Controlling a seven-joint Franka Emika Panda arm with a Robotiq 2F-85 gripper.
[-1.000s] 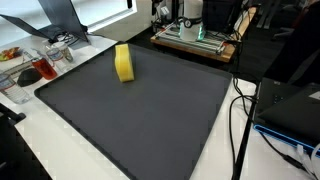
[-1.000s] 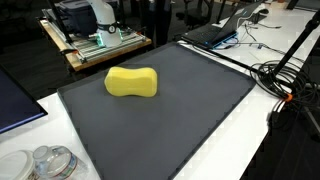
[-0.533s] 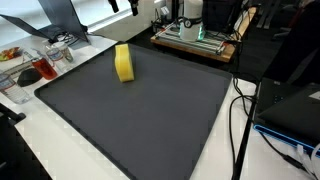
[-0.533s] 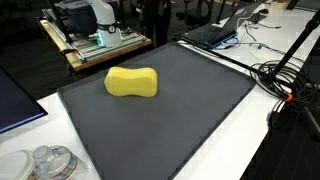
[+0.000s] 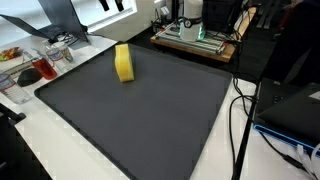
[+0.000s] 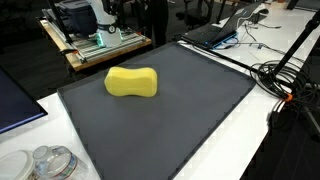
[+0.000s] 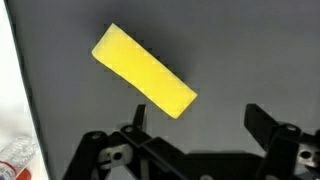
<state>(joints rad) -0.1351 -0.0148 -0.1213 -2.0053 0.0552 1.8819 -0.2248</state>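
One sponge, one mat, perhaps two jars

You are working in what looks like a lab or a tech workroom. You have a big white table with a dark mat spread on it. Behind the mat, a small machine with green lights sits on a wooden board. A laptop lies open near the edge, and black cables lie in a tangle beside it. The machine is a robot arm.
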